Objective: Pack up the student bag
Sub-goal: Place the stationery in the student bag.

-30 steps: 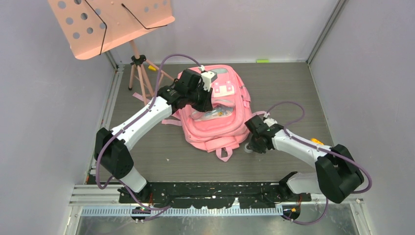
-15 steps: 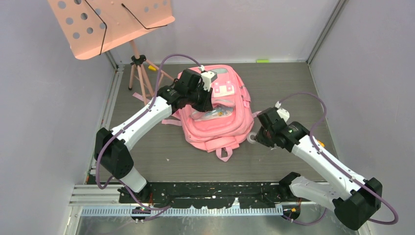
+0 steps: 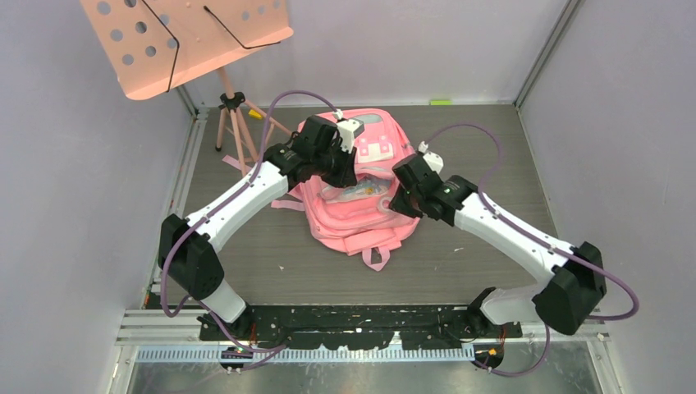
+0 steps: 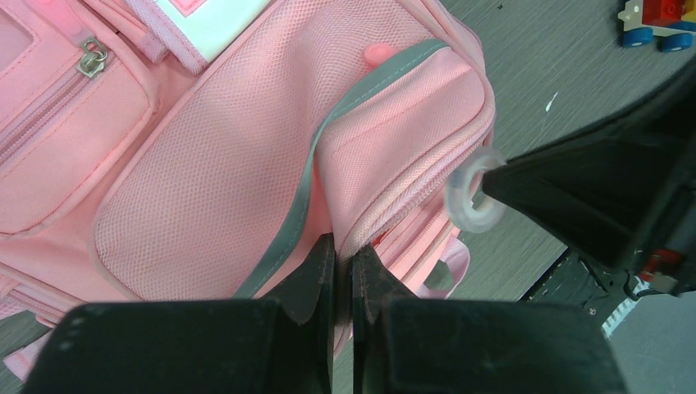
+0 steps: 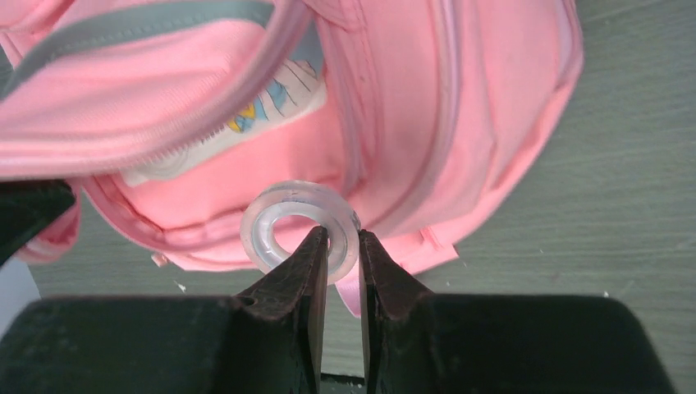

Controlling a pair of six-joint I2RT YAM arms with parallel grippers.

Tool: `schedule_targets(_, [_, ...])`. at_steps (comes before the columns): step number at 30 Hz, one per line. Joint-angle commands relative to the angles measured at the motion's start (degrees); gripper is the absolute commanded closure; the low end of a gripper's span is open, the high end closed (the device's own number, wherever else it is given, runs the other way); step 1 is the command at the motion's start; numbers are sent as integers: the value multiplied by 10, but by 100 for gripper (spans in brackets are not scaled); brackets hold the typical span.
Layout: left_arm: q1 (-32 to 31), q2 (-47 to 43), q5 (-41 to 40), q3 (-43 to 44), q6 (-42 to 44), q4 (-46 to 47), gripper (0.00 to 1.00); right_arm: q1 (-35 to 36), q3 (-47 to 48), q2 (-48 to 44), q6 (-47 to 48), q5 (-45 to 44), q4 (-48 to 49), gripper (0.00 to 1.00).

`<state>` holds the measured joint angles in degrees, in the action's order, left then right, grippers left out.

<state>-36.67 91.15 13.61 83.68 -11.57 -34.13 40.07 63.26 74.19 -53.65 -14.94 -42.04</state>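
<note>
The student bag (image 3: 365,197), a large pink backpack, lies in the middle of the table with its main compartment held open. My left gripper (image 4: 343,256) is shut on the edge of the bag's front flap beside the grey strip (image 4: 305,197), and it lifts that flap. My right gripper (image 5: 343,242) is shut on a clear tape ring (image 5: 283,215) and hovers over the open compartment at the bag's right side. That ring also shows in the left wrist view (image 4: 474,193). A printed item (image 5: 271,94) lies inside the bag.
A salmon-pink music stand (image 3: 185,41) on a tripod (image 3: 232,115) stands at the back left. A small toy vehicle (image 4: 657,20) lies on the table to the right of the bag. Walls close in on the left, back and right.
My right arm has swung left from the table beside the bag to over its open compartment, carrying the tape ring. The left arm has kept holding the flap.
</note>
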Motion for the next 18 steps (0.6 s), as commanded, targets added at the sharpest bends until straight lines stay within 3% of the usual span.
schedule_targets(1, [4, -31, 24, 15, -17, 26, 100, 6, 42, 39, 18, -30, 68, 85])
schedule_targets(10, [4, -28, 27, 15, -20, 26, 100, 11, 23, 89, 11, -137, 164, 85])
schedule_targets(18, [4, -26, 27, 16, -19, 25, 100, 13, 35, 145, 2, -164, 187, 83])
